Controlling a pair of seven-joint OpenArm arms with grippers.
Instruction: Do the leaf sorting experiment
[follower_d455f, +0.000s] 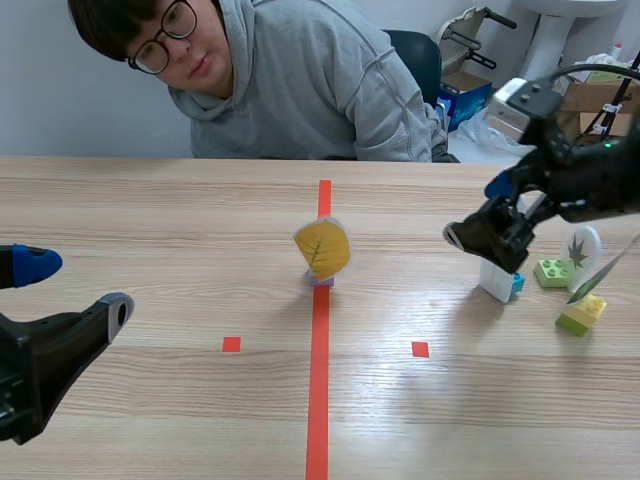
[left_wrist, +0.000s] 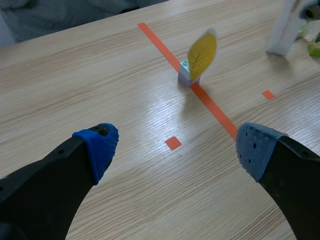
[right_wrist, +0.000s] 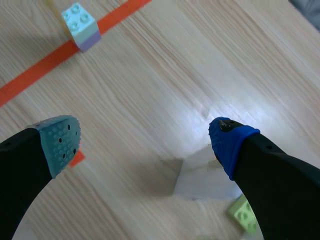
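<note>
The left gripper sits nearest, on the robot's left of the yellow leaf and well apart from it; its fingers are spread wide with nothing between them, and in its wrist view the gripper frames only bare wood and a tape square, with the leaf ahead of it; the yellow leaf stands upright in a small pale block set on the red tape line, near the middle of the table; well to the right of the leaf and a little nearer than it lies a yellow-green block; about level with the leaf on that same side stands a white block, and beyond that a green block bearing a white card with a green leaf; the right gripper hangs just over the white block, its fingers wide apart and gripping nothing, though whether it touches the block I cannot tell; farthest, behind the leaf, a person in a grey hoodie sits across the table.
</note>
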